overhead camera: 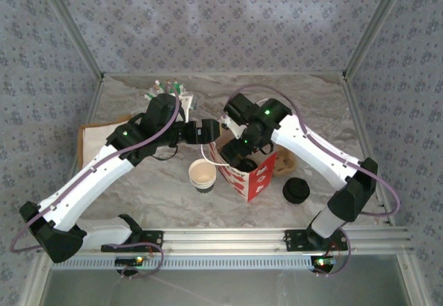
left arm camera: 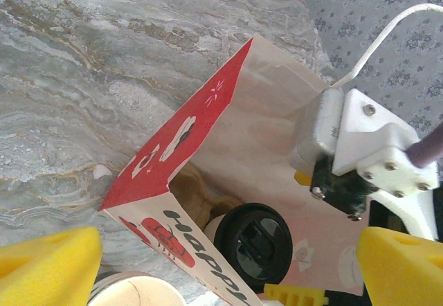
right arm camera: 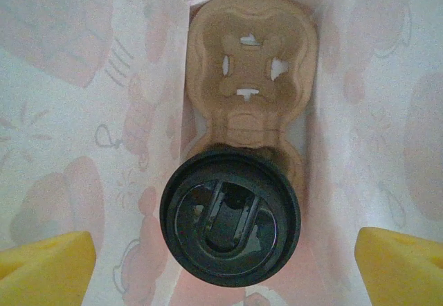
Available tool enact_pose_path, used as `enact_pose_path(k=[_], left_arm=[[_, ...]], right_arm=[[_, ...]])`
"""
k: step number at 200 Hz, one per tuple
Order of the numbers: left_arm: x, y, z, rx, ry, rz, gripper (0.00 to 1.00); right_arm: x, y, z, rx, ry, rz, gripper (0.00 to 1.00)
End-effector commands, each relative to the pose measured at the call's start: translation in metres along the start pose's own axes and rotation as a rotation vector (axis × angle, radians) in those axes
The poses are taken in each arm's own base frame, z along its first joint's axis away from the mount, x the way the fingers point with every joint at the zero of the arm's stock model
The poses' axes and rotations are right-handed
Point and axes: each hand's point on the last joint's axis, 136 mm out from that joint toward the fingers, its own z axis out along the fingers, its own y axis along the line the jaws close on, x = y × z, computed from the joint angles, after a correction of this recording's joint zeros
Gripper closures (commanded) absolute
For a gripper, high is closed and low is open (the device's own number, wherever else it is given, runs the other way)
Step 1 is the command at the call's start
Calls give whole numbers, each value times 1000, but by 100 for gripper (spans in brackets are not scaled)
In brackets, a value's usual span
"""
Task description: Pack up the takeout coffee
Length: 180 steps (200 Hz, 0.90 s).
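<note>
The coffee (right arm camera: 230,216) stands inside the bag (left arm camera: 208,122), black lid up, at the near socket of the carrier (right arm camera: 249,70) on the bag's floor. The lid hides the socket's rim, so I cannot tell if the cup is pushed fully home. The right gripper (right arm camera: 223,268) hangs just above it at the bag's mouth, jaws spread wide with nothing between them. The left gripper (left arm camera: 225,268) is equally wide open and empty, beside the bag's white printed side and near the cup stack (overhead camera: 202,174) on the counter (overhead camera: 145,195).

The likeliest trouble is the way out. The paper walls run close past both yellow fingers (right arm camera: 41,268) of the right gripper. With the jaws this wide, a finger could catch a wall or the top edge on rising. The bag looks light and nothing pins it down, so a snag could lift or drag it and tip the coffee over with it.

A half-seated cup is the second risk. A small knock to the bag might then lean it against the wall and loosen the lid, and a spill inside paper would soak through.

Third, a careless swing of the left gripper could push the white printed wall inward or topple the stack against the bag. The loose lids (overhead camera: 296,190) lie well apart on the right and seem no threat
</note>
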Motion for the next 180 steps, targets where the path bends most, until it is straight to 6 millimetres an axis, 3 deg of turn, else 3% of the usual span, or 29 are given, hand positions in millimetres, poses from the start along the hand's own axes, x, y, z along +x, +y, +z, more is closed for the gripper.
enact_pose_path(k=[1, 93, 180], left_arm=[[-11, -11, -11, 33, -40, 17, 5], [-16, -14, -23, 39, -74, 22, 5], [-21, -15, -59, 75, -186, 31, 4]], right_arm=[[-7, 7, -24, -32, -79, 13, 2], [-17, 10, -63, -68, -268, 18, 2], [-15, 9, -102, -81, -471, 16, 2]])
